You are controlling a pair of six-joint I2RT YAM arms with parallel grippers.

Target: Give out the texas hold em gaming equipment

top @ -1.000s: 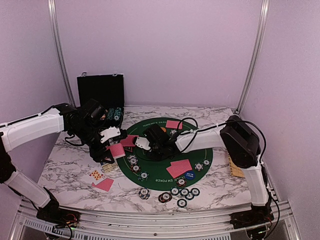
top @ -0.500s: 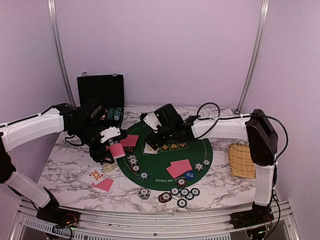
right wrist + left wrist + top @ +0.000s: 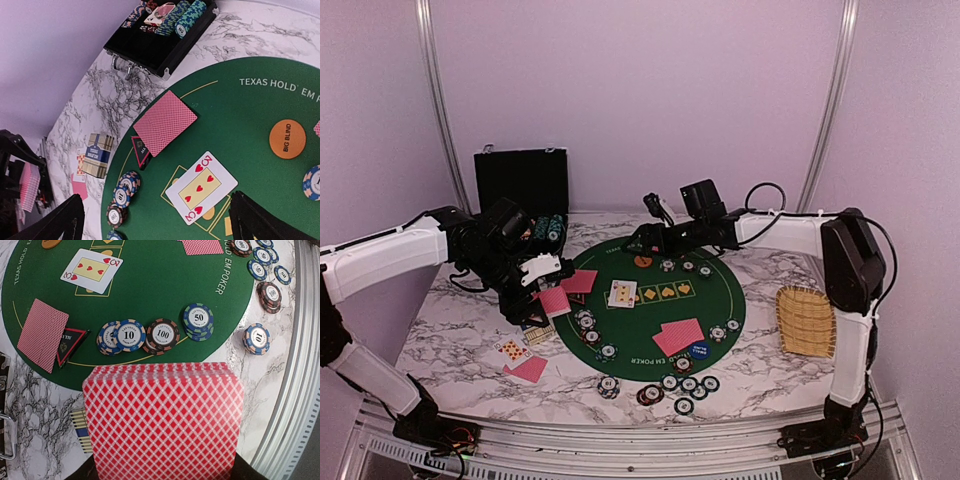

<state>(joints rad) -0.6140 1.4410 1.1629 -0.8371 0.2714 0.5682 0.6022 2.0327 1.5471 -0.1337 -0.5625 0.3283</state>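
The deck of red-backed cards (image 3: 162, 420) was held tight in the left gripper (image 3: 548, 292), beside the green mat (image 3: 150, 295). The right gripper (image 3: 651, 218) was wide open and empty. Some cards and chips (image 3: 161, 334) were already laid out on the mat. More dealing was probably left.

Soft, even, violet-tinged lighting; sharp focus

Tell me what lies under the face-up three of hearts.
Round green felt mat and a printed yellow card marking show around the three of hearts; beneath its middle is covered.
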